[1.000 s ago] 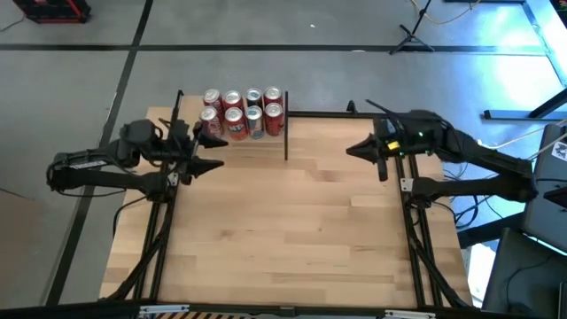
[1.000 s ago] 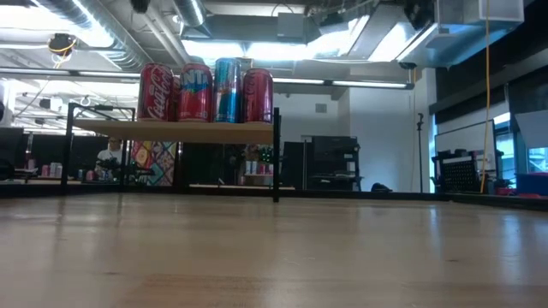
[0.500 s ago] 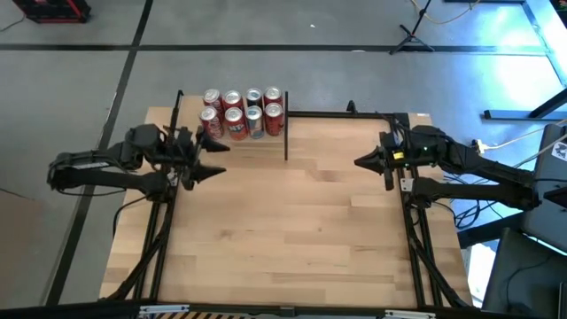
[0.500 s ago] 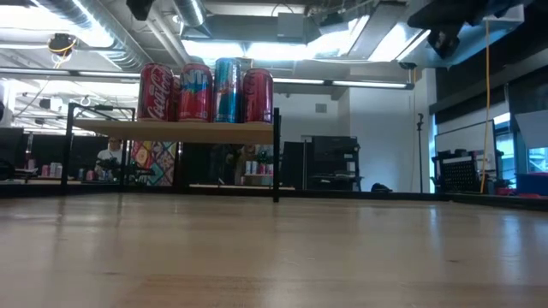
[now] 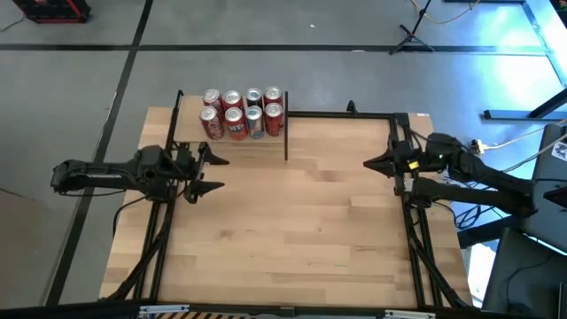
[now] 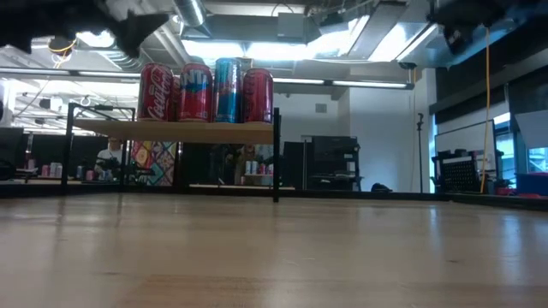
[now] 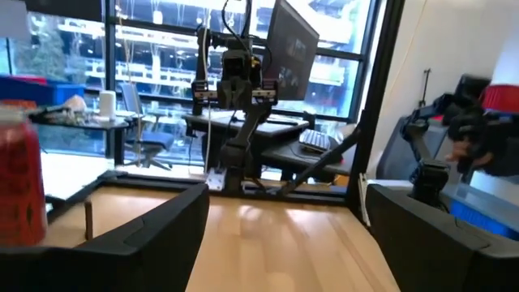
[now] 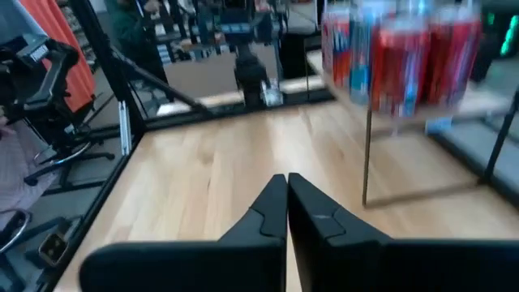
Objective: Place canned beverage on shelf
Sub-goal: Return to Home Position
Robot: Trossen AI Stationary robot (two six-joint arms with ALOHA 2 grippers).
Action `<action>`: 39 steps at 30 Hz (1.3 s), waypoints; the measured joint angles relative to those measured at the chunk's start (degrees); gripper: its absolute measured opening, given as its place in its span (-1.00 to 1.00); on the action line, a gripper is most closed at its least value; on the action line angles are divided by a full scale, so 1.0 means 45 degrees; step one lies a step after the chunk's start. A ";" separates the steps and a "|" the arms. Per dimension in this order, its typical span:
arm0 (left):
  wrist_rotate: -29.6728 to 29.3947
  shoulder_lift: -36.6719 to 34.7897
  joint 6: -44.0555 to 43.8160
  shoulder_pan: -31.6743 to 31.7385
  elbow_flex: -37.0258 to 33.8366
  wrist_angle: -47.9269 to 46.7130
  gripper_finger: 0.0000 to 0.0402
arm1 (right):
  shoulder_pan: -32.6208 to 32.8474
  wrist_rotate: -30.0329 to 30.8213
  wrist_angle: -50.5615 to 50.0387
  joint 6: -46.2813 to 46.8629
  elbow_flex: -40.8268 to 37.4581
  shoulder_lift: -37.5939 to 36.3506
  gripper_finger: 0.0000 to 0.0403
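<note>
Several cans stand upright in two rows on the shelf, a small light-wood board on thin black posts at the table's far left; they show in the low view and in the right wrist view. One red can shows in the left wrist view. My left gripper is open and empty, near of the shelf. My right gripper is shut and empty at the table's right edge.
Black frame rails run along the table's far and side edges. The wood tabletop lies bare between the arms. A black shelf post stands on the table. Room furniture shows beyond the table.
My left gripper has drawn back from the shelf toward the table's near edge and has stayed open. My right gripper has drawn back toward the table's right edge, staying shut. The cans have kept still.
</note>
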 joint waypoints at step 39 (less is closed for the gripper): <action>-0.0314 -0.4487 -0.0958 0.0010 -0.3190 -0.2281 0.62 | 0.0000 0.0704 0.5654 0.2032 -0.7951 -0.5400 -0.97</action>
